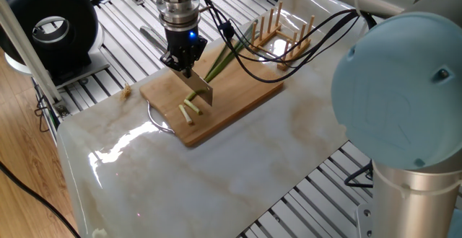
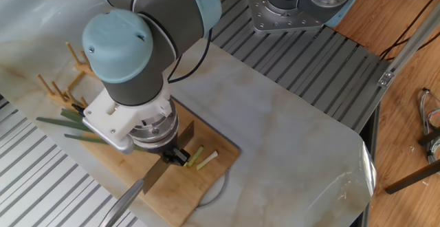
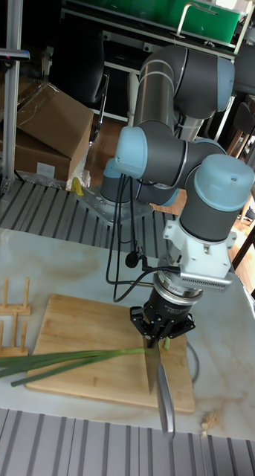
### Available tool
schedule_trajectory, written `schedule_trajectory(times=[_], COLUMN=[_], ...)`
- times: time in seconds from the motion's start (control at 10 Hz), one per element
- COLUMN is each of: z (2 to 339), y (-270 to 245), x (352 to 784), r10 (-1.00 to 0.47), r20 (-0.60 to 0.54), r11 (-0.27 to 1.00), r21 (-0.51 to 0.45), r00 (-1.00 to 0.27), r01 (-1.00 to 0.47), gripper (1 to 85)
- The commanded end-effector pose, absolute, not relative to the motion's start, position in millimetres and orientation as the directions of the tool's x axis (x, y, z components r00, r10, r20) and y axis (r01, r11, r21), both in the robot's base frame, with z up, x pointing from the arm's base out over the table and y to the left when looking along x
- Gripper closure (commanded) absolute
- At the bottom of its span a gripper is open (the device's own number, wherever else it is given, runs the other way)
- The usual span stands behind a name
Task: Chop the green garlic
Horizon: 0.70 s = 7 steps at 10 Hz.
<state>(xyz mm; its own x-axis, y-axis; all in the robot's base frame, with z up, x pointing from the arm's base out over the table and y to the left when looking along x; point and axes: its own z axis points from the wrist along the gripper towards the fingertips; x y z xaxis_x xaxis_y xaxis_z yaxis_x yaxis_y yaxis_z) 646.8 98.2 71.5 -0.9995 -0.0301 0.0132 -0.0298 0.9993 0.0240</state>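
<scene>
The gripper is clamping its two fingers on a knife, with the blade pointing down onto the wooden cutting board and the handle reaching out past the board's edge. In the tall fixed view the blade is standing edge-down across the pale end of the green garlic. The stalk is lying lengthwise on the board, its dark green leaves trailing off the board's end toward the wooden peg rack. Two short cut pieces are lying on the board just beside the blade, on the side away from the leaves; in the other fixed view they are showing pale and close together, near the board's corner. The board is resting on a marble-patterned table. A wire loop is projecting from under the board's edge. A small crumb-like scrap is sitting on the table, apart from the board. Black cables are hanging from the arm's wrist above the rack.
</scene>
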Motion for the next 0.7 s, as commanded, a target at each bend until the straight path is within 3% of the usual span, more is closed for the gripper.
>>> schedule_trajectory(times=[0.0,0.6], z=[73.0,73.7], y=[105.3,111.1], x=[647.0,646.1], r10=[-0.020,-0.013], r20=[0.012,0.012], r11=[0.999,0.999], r21=[0.043,0.041], r00=[-1.000,-1.000], r01=[-0.019,-0.013], gripper=[84.3,84.3])
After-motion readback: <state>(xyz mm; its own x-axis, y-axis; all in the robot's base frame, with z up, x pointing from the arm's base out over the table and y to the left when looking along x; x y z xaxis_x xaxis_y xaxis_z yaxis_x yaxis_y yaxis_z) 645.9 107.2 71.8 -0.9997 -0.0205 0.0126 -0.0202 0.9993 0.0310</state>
